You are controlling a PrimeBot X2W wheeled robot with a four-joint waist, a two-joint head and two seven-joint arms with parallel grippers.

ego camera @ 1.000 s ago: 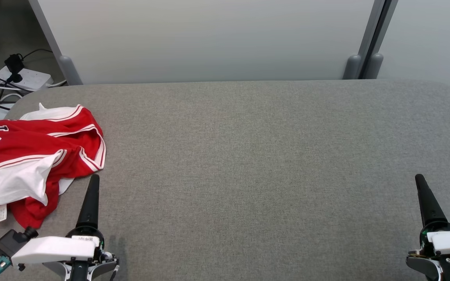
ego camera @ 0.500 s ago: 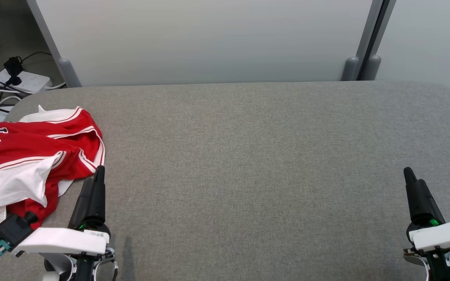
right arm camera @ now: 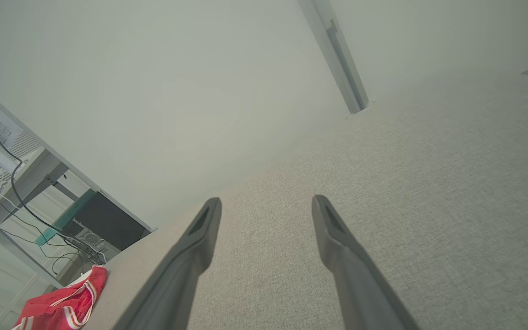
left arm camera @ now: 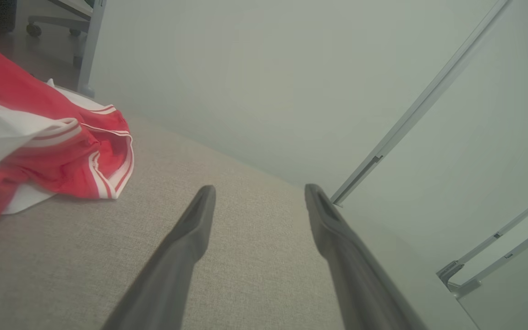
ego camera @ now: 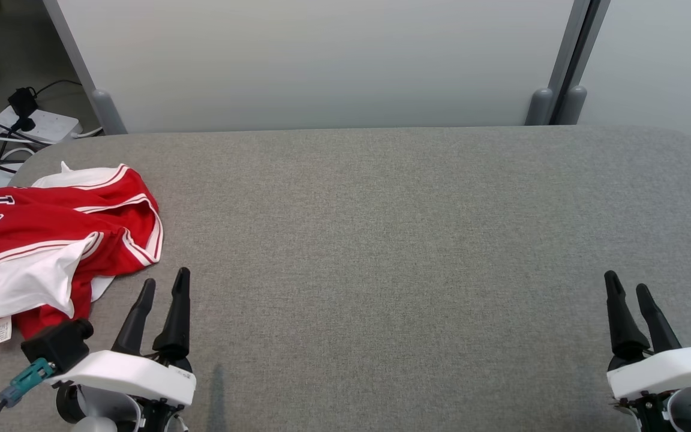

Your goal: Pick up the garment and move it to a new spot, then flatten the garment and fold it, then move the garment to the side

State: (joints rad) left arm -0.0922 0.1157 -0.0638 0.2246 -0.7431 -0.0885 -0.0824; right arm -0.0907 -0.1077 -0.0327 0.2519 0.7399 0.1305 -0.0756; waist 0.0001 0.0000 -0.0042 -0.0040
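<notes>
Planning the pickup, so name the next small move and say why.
Probably reach the left gripper forward and left onto the near hem of the red jersey: its jaws stand open and empty just beside it, and it lies crumpled, untouched, at the left end of the table.

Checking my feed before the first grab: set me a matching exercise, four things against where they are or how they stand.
Things:
1. crumpled red-and-white jersey garment
2. left end effector, two long dark fingers
3. right end effector, two long dark fingers
4. white power strip with black cables

Places and states:
A. off the grey fabric-covered table, past its far left corner
B. open, over bare fabric at the near right
C. bunched at the table's left edge
D. open, beside the jersey, not touching it

Pairs: 1-C, 2-D, 3-B, 4-A
</notes>
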